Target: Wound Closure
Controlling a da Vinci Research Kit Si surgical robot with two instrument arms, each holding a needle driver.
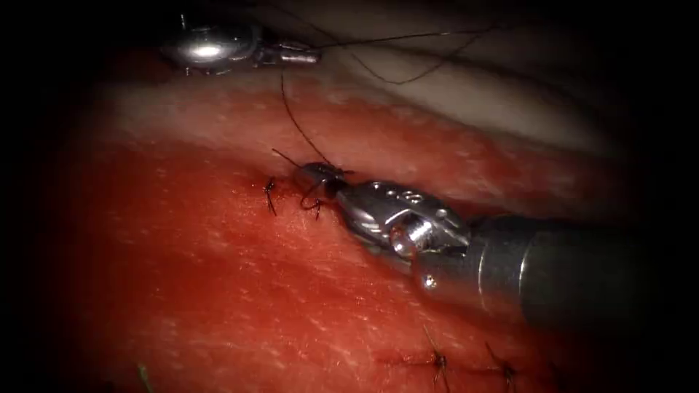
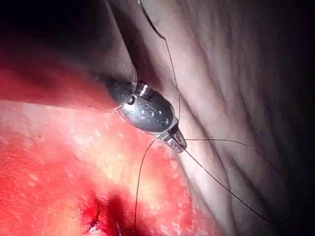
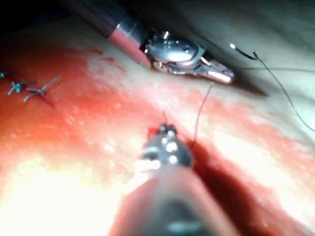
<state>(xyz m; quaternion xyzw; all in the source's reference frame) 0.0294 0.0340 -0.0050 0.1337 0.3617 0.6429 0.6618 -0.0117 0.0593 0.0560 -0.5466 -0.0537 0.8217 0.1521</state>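
My left tool [image 1: 309, 55] is at the far edge of the tissue [image 1: 218, 276], jaws shut on the thread [image 1: 295, 120]. From there the dark thread hangs slack down to a knot [image 1: 314, 196] at the cut. My right tool [image 1: 320, 178] comes in from the right, its jaws shut on the thread at that knot and touching the tissue. The curved needle [image 2: 150, 22] lies free beyond the tissue on the pale cloth, held by neither tool and not in the tissue. The needle [image 3: 242, 50] sits just past the left tool [image 3: 216, 73]. More thread [image 1: 408, 76] loops over the cloth.
A tied stitch with short ends [image 1: 270, 194] sits just left of the knot. Two more tied stitches [image 1: 439, 360] [image 1: 506, 371] lie near the front right. Red fluid wets the tissue around the cut. Pale cloth [image 1: 495, 102] lies behind the tissue.
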